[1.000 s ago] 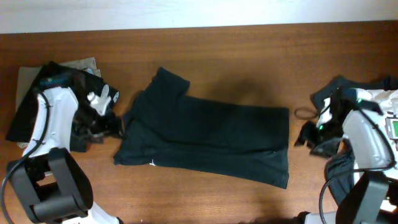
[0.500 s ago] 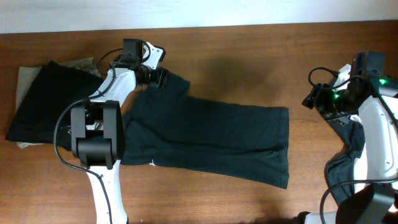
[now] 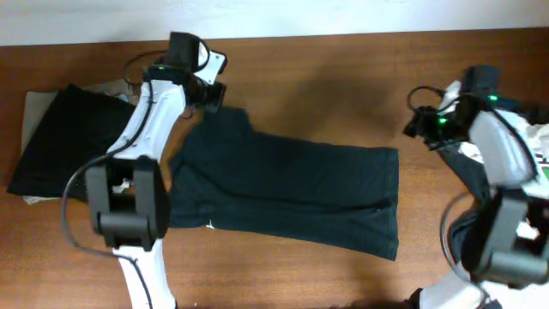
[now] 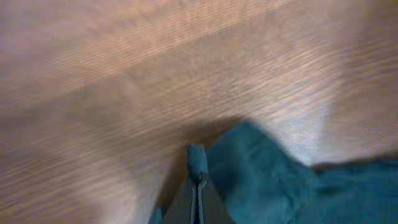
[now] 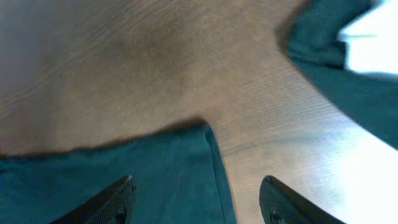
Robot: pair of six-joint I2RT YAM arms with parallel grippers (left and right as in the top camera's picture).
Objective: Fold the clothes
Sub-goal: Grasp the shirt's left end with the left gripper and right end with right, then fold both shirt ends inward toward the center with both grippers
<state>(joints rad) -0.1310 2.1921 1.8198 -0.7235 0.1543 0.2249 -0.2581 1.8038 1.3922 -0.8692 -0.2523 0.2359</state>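
A black short-sleeved T-shirt lies spread flat across the middle of the table, a small white mark near its front left edge. My left gripper is at the shirt's far left sleeve. In the left wrist view its fingers are shut, with a small fold of the sleeve pinched at their tips. My right gripper hovers just beyond the shirt's far right corner. In the right wrist view it stands open over that corner, holding nothing.
A folded black garment on a beige one lies at the left edge. A heap of dark and white clothes sits at the right edge, partly under the right arm. Bare wood runs behind the shirt up to the table's far edge.
The left arm swung from the left stack to the shirt's far sleeve and shut on it. The right arm moved away from the heap towards the shirt's far right corner.
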